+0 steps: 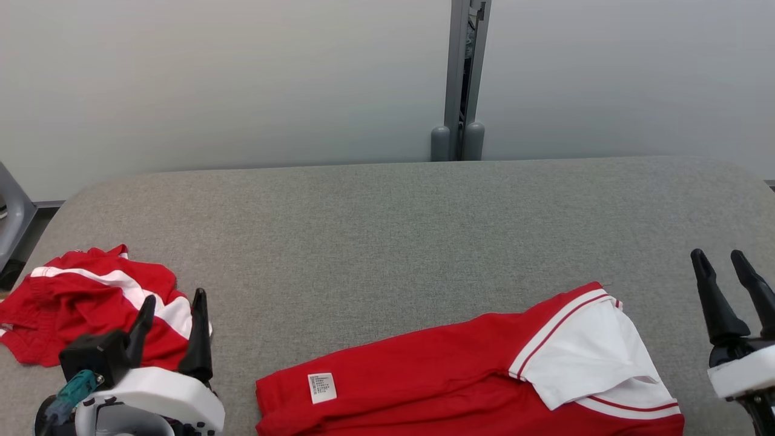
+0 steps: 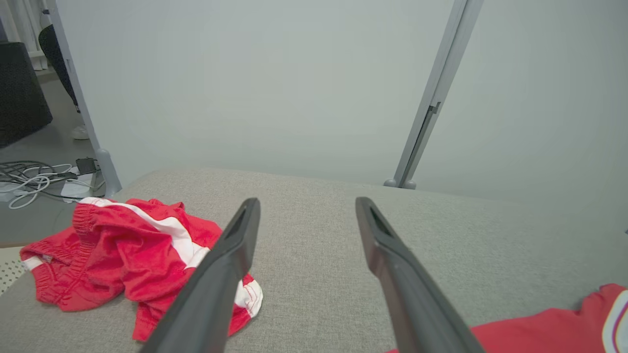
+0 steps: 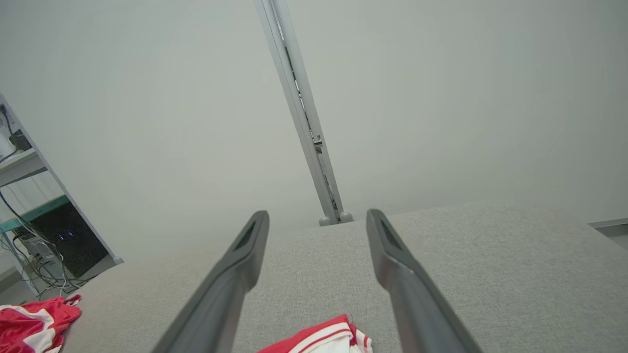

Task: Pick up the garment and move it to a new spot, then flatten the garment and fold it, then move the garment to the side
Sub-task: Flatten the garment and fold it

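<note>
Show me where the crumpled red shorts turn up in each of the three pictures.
Head view: the crumpled red shorts lie at the far left, lower half.
Left wrist view: lower left.
Right wrist view: bottom left corner.
Shared landmark: the upright grey post beyond the table.

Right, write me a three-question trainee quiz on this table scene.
1. True or false: the left tool is holding the crumpled red shorts.
2. Which garment bears the white label? A) the shorts B) the red shirt C) neither
3. Fill in: the shirt's sleeve is mostly ___ in colour.
Key: 1 false; 2 B; 3 white.
</note>
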You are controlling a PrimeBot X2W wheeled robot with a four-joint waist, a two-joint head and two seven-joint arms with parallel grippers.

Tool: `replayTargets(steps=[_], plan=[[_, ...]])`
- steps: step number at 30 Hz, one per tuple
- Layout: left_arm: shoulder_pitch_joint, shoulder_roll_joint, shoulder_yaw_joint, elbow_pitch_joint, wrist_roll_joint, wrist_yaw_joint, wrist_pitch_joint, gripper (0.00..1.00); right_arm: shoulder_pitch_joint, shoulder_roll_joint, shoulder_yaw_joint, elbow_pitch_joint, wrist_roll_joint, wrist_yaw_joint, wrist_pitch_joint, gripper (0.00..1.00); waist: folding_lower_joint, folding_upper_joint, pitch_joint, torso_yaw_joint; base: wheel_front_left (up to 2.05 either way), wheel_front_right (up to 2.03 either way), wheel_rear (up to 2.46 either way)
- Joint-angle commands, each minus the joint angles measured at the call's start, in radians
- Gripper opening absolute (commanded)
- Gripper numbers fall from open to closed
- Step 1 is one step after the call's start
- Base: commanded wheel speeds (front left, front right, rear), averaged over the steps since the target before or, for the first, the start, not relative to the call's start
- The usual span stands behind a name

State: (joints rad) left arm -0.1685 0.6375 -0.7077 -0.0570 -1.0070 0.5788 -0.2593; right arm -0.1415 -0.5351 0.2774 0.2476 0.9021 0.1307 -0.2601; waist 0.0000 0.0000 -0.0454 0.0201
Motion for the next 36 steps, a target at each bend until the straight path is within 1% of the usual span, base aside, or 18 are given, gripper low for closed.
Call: replayTargets(steps=[1,4,7,10,13,16,17,19,23,24,27,29,31,36], plan=[[0.020,-0.021,0.040,-0.008,0.038,-0.012,-0.006,1.00,0.035,0.034,-0.048,-0.026,-0.058,0.000,-0.006,1.00,0.0000,0.0000,0.001,0.002,0.00,0.00,0.00],[0.078,-0.075,0.116,-0.011,0.125,-0.043,-0.006,1.00,0.112,0.113,-0.132,-0.069,-0.169,0.000,-0.006,1.00,0.0000,0.0000,0.002,0.005,0.00,0.00,0.00],[0.133,-0.134,0.186,-0.003,0.199,-0.083,-0.005,1.00,0.166,0.175,-0.187,-0.102,-0.242,0.000,-0.006,1.00,0.0000,0.0000,0.004,0.007,0.00,0.00,0.00],[0.184,-0.189,0.240,0.009,0.263,-0.126,-0.005,1.00,0.202,0.214,-0.218,-0.120,-0.281,0.000,0.009,1.00,0.0000,0.0000,0.006,0.007,0.00,0.00,0.00],[0.216,-0.235,0.283,0.032,0.308,-0.171,-0.005,1.00,0.214,0.234,-0.236,-0.131,-0.309,0.000,0.024,1.00,0.0000,0.0000,0.008,0.004,0.00,0.00,0.00],[0.231,-0.274,0.314,0.054,0.340,-0.211,-0.005,1.00,0.219,0.244,-0.251,-0.137,-0.331,0.000,0.043,1.00,0.0000,0.0000,0.012,0.003,0.00,0.00,0.00],[0.231,-0.274,0.314,0.054,0.340,-0.211,-0.005,1.00,0.219,0.244,-0.251,-0.137,-0.331,0.000,0.043,1.00,0.0000,0.0000,0.012,0.003,0.00,0.00,0.00],[0.232,-0.296,0.329,0.069,0.361,-0.236,-0.005,1.00,0.221,0.248,-0.257,-0.132,-0.343,0.000,0.055,1.00,0.0000,0.0000,0.015,0.004,0.00,0.00,0.00],[0.223,-0.321,0.355,0.095,0.394,-0.274,-0.005,1.00,0.212,0.258,-0.253,-0.127,-0.357,0.000,0.076,1.00,0.0000,0.0000,0.018,0.005,0.00,0.00,0.00],[0.215,-0.326,0.358,0.105,0.413,-0.291,-0.005,1.00,0.199,0.263,-0.246,-0.120,-0.360,0.000,0.088,1.00,0.0000,0.0000,0.020,0.004,0.00,0.00,0.00],[0.204,-0.336,0.364,0.115,0.435,-0.306,-0.005,1.00,0.170,0.251,-0.228,-0.094,-0.364,0.000,0.113,1.00,0.0000,0.0000,0.022,0.002,0.00,0.00,0.00],[0.200,-0.342,0.366,0.121,0.446,-0.314,-0.005,1.00,0.143,0.242,-0.213,-0.061,-0.372,0.000,0.139,1.00,0.0000,0.0000,0.024,0.000,0.00,0.00,0.00],[0.195,-0.347,0.367,0.128,0.454,-0.322,-0.005,1.00,0.110,0.238,-0.199,-0.014,-0.356,0.000,0.174,1.00,0.0000,0.0000,0.027,0.000,0.00,0.00,0.00],[0.179,-0.349,0.359,0.144,0.465,-0.340,-0.005,1.00,0.019,0.219,-0.158,0.141,-0.314,0.000,0.263,1.00,0.0000,0.0000,0.037,0.017,0.00,0.00,0.00]])
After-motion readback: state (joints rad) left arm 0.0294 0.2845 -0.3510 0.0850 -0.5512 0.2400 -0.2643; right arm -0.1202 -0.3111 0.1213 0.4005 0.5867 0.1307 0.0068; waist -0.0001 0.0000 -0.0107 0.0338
